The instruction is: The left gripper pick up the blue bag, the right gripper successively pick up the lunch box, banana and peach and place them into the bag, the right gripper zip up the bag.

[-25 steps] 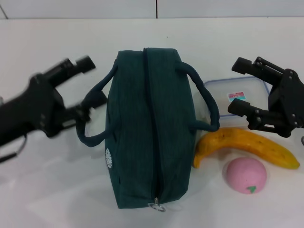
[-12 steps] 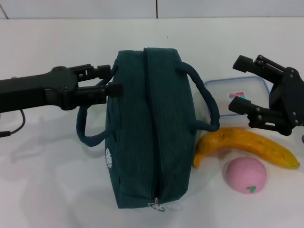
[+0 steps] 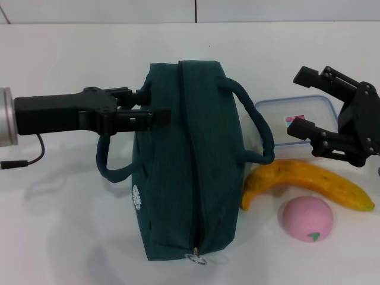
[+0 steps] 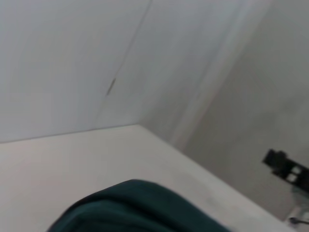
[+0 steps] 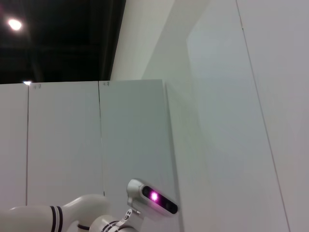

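left pincer (image 3: 155,105) has slid further over the bag (image 3: 187,160), prongs wide apart.

Nothing here can actually be read. The lunch box (image 3: 295,119) lid carries a small red-and-teal sticker (image 3: 295,120) (its print is too small to make out), and the blue bag (image 3: 184,160) bears a round white emblem (image 3: 136,198) with no legible wording.
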`<state>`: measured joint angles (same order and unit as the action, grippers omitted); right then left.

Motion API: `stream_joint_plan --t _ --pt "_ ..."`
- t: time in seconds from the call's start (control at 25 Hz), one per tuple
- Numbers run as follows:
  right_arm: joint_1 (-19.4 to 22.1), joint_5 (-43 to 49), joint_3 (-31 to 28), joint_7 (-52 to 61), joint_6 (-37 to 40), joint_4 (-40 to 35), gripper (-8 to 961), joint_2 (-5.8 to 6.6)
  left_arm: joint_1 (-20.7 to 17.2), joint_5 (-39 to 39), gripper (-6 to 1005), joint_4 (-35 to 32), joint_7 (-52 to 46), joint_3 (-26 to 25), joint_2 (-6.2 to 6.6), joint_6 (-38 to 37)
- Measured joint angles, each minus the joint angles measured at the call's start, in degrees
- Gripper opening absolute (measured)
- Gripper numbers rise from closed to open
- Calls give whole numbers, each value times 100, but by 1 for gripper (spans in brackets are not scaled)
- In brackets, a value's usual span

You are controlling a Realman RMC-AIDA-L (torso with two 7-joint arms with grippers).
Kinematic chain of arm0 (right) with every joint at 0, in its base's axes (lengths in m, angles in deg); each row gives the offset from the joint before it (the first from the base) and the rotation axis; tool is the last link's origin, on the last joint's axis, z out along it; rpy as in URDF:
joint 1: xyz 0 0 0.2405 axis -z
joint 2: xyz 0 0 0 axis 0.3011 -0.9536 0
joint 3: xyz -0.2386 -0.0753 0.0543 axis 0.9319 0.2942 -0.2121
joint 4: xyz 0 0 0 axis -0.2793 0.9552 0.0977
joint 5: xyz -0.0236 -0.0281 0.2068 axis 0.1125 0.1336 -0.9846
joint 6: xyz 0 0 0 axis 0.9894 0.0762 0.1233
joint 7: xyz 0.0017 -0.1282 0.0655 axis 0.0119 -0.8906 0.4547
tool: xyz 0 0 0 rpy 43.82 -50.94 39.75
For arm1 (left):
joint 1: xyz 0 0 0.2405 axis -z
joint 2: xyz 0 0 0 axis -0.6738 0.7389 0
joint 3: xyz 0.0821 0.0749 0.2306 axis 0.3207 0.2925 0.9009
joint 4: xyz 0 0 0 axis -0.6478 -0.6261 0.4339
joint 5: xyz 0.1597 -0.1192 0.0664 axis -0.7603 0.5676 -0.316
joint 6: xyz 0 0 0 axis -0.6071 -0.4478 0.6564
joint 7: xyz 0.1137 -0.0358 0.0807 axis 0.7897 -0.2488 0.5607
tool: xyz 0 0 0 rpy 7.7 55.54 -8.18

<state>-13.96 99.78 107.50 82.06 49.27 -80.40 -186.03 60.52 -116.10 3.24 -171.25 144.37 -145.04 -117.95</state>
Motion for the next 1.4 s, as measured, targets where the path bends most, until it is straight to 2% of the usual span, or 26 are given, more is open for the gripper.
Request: stream_joint_plan --t 0.44,0.72,0.88,1.04,1.24,1.36,1.4 --pt "15 1 3 -20 -8 11 843 -9 75 -172 758 17 -96 22 -18 370" --pt "56 -9 -6 -22 -14 49 841 -27 154 -187 750 324 319 28 -3 374" --pt "234 -47 -139 -73 -32 72 840 -111 152 -147 625 396 543 -45 -16 374" --pt "564 -61 -642 -154 -70 79 839 -315 153 -140 467 417 713 -66 -18 413" --pt "1122 -78 -1520 -447 -110 86 838 -743 155 -138 233 428 935 1 -26 418" --pt "1231 -406 -1538 43 -300 71 838 -791 227 -132 98 428 935 33 -23 408" --pt "1233 -539 -1489 322 -418 71 837 -793 244 -129 89 428 934 34 -23 408"
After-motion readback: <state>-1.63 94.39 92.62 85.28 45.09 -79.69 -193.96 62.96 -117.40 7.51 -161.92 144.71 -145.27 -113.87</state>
